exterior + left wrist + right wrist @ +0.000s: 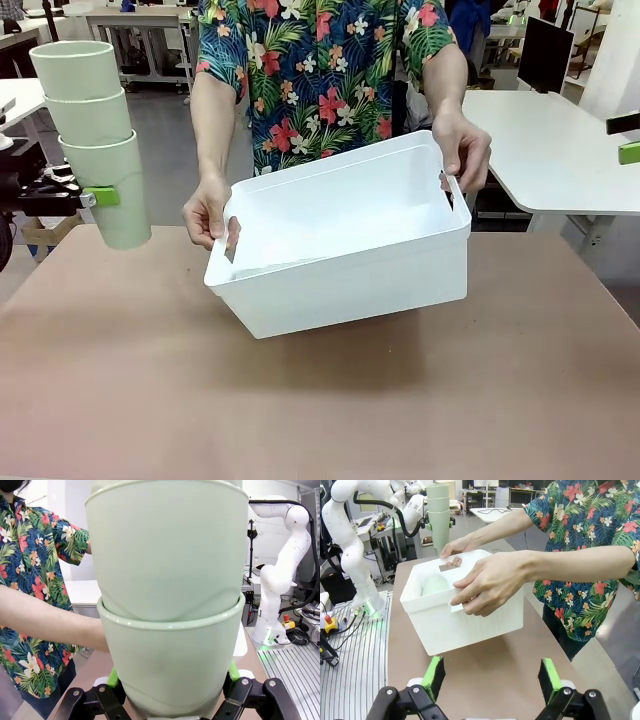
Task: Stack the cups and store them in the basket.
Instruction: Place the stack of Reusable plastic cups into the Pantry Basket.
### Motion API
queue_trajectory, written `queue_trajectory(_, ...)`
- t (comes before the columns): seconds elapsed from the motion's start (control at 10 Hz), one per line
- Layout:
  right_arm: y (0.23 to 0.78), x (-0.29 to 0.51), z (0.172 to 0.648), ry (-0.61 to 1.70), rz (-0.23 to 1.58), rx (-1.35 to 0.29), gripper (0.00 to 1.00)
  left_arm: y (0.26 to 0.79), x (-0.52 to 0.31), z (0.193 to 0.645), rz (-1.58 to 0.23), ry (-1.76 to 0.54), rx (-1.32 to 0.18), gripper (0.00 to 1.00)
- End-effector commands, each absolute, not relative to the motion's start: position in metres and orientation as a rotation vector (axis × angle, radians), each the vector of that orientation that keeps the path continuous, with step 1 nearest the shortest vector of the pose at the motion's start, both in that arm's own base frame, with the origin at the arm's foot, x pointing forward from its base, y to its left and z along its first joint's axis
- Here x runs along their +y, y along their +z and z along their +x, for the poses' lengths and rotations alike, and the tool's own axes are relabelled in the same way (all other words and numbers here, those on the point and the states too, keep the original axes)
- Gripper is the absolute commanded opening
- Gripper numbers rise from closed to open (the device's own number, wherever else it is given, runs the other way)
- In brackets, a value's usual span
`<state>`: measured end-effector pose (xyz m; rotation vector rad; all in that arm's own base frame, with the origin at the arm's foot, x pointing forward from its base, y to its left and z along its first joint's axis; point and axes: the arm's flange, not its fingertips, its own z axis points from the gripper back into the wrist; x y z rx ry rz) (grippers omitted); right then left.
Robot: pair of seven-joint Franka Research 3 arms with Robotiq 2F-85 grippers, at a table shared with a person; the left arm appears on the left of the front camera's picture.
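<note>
Three nested pale green cups (95,130) hang upright in the air at the left, and my left gripper (118,198) is shut on the lowest one. In the left wrist view the stack (167,605) rises between the green pads (113,677). A person holds the white basket (340,290) by both short ends, lifted off the table and tilted towards me. The right wrist view looks at the basket (470,620) from its side, with a pale green shape (435,586) inside that looks like a cup. My right gripper (492,680) is open and holds nothing, high over the table short of the basket.
The person's hands (208,212) grip the basket's handle slots. The brown table (320,410) lies bare in front of the basket. A white table (560,150) stands at the back right. My right gripper (626,140) pokes in at the right edge.
</note>
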<state>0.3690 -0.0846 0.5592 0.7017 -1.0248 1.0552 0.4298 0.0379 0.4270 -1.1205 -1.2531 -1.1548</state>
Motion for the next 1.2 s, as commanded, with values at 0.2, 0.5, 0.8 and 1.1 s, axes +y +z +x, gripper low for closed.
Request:
queue_trajectory(0.2, 0.563, -0.084, 0.371, 1.048, 0.719, -1.044, 1.00, 0.487, 0.015, 0.408, -1.030, -1.168, -1.207, 0.87)
queue_trajectory(0.5, 0.563, -0.084, 0.371, 1.048, 0.719, -1.044, 1.00, 0.531, -0.028, 0.395, -0.907, -1.224, -1.122, 0.87)
queue_trajectory(0.8, 0.563, -0.084, 0.371, 1.048, 0.719, -1.044, 1.00, 0.568, -0.075, 0.396, -0.816, -1.264, -1.028, 0.87)
queue_trajectory(1.1, 0.563, -0.084, 0.371, 1.048, 0.719, -1.044, 1.00, 0.578, -0.121, 0.410, -0.773, -1.280, -0.964, 0.87)
